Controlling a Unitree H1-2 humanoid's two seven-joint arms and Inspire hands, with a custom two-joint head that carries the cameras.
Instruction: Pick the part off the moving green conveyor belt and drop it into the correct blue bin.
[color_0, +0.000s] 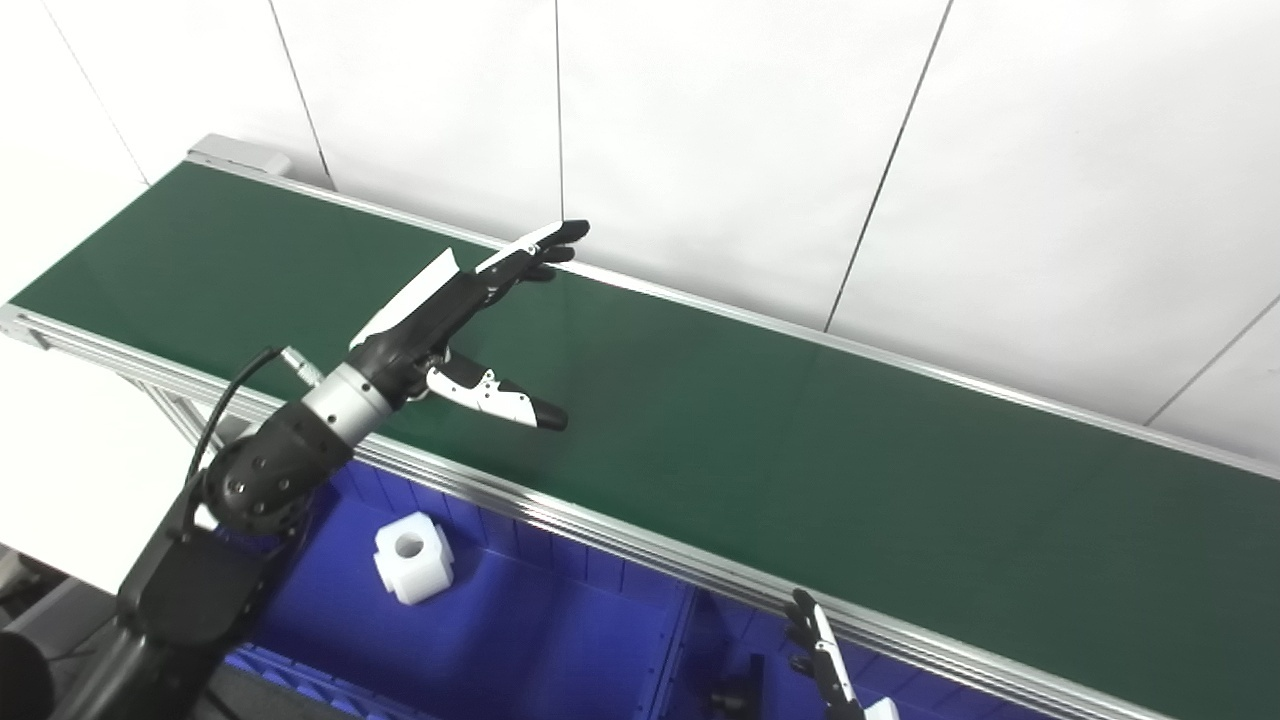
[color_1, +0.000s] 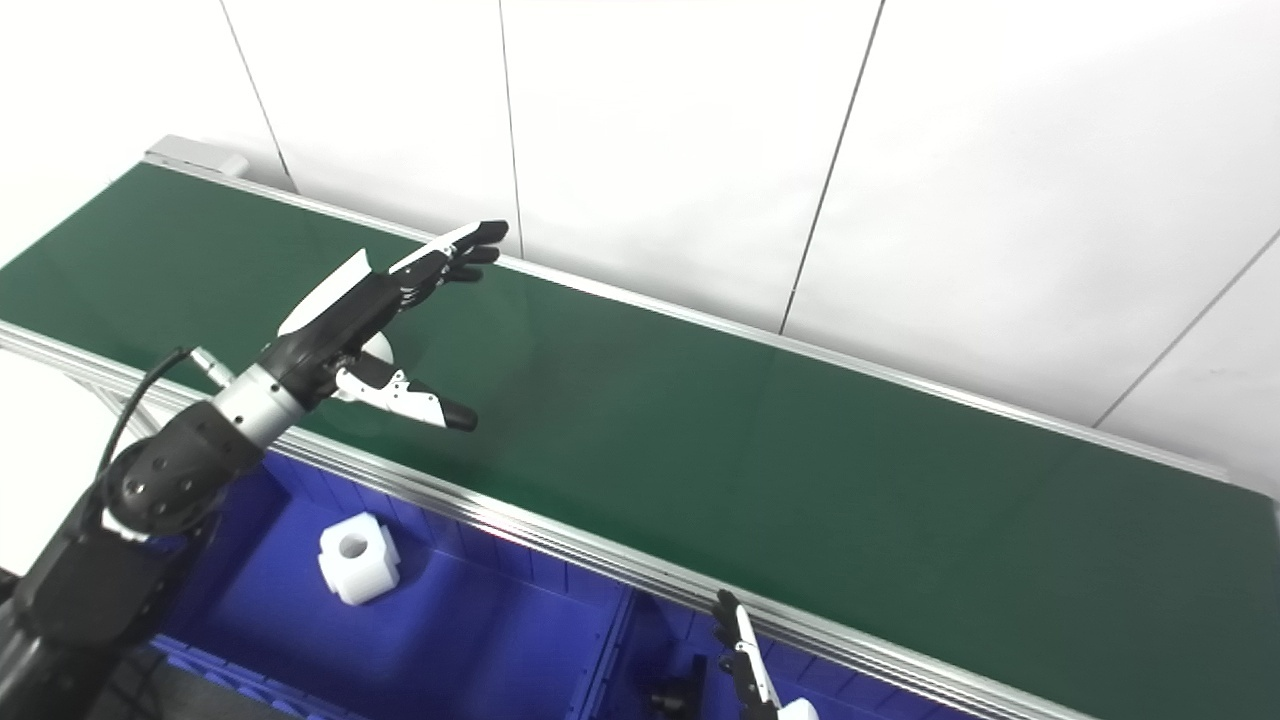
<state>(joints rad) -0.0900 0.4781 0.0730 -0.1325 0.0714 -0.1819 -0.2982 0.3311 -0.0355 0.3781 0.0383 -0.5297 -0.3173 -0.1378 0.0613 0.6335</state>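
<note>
We wait over a bare belt
Our left robot hand (color_0: 455, 325) spreads wide, empty, over the conveyor belt (color_0: 800, 450); one white part (color_0: 412, 557) already lies in the lower-left blue bin (color_0: 560, 640).

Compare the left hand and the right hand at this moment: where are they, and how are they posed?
The left hand is raised over the green belt, fingers spread, holding nothing. The right hand sits low at the frame bottom by the blue bin, mostly cropped. Both are black and white.
</note>
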